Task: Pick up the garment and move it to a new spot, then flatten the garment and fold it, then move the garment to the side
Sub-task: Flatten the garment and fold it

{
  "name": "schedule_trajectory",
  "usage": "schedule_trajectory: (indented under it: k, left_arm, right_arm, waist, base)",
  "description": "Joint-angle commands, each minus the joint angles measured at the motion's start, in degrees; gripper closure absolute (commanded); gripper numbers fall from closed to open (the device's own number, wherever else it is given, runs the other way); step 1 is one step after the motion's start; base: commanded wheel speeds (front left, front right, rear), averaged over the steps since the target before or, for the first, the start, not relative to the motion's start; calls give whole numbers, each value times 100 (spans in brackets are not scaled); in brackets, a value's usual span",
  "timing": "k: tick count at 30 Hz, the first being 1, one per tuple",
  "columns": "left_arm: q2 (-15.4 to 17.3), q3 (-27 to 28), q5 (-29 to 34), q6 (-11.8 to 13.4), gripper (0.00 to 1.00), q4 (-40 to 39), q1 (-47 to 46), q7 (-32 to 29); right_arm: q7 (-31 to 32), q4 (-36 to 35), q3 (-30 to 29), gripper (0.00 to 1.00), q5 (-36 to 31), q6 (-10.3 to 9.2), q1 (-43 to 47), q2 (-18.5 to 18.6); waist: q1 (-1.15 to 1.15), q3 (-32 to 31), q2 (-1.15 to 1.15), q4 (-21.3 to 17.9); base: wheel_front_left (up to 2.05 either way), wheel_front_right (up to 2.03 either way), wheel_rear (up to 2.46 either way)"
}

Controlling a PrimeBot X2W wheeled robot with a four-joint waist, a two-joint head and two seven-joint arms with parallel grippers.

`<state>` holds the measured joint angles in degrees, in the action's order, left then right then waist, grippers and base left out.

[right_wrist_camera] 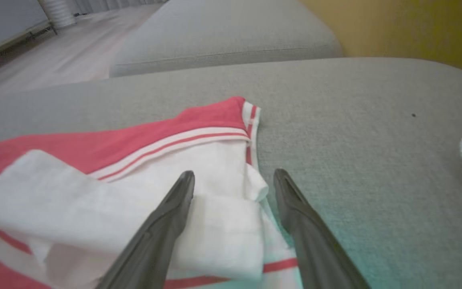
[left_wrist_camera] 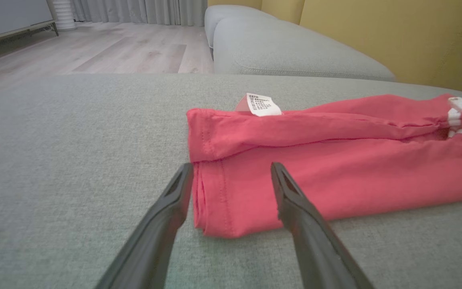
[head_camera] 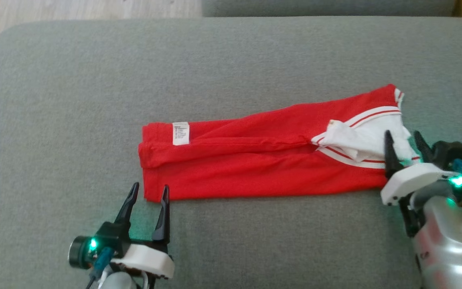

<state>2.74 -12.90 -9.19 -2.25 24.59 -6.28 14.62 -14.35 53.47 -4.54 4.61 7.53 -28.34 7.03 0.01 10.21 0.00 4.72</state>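
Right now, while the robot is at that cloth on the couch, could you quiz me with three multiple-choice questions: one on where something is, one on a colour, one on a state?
1. Where is the white label on the garment?
A. At the end near the left gripper
B. At the striped end
C. On the floor

2. What is the garment's main colour?
A. Blue
B. Red
C. Green

3. How does the left gripper stand?
A. Open, holding nothing
B. Shut on the garment
C. Shut on the label

Answers: 1 A, the label lies at the plain end by the left gripper; 2 B, the cloth is red with white trim at the far end; 3 A, its fingers stand apart at the garment's corner.
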Motion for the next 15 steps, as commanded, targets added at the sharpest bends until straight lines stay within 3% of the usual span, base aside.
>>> schedule_trajectory:
  k: [1,8,9,10,11,15]
  left_arm:
    - [15,120,-47,33,0,-115,-205,38]
    - [14,-79,-139,64,0,64,-242,38]
    - [14,-85,-146,71,0,74,-242,38]
    - [14,-82,-152,79,0,85,-240,38]
    - [14,-74,-155,87,0,95,-236,38]
    - [14,-23,-140,105,0,114,-230,38]
  right_arm:
    - [-20,85,0,0,-95,-4,-160,62]
    - [80,1110,-291,0,-230,-4,-392,-38]
    - [110,1224,-286,15,-161,-4,-407,-64]
    - [111,1311,-297,94,-77,-4,-424,-77]
    - [105,1380,-275,100,-19,-4,-432,-82]
    - [11,1427,-331,100,213,-4,-427,79]
  waist:
    - [-1,72,0,82]
    - [-1,166,0,169]
    - [-1,171,0,163]
    - [-1,170,0,150]
    - [-1,163,0,132]
    - [-1,93,0,26]
  base:
    - [0,0,0]
    - [0,0,0]
    - [0,0,0]
    - [0,0,0]
    - [0,0,0]
    - [0,0,0]
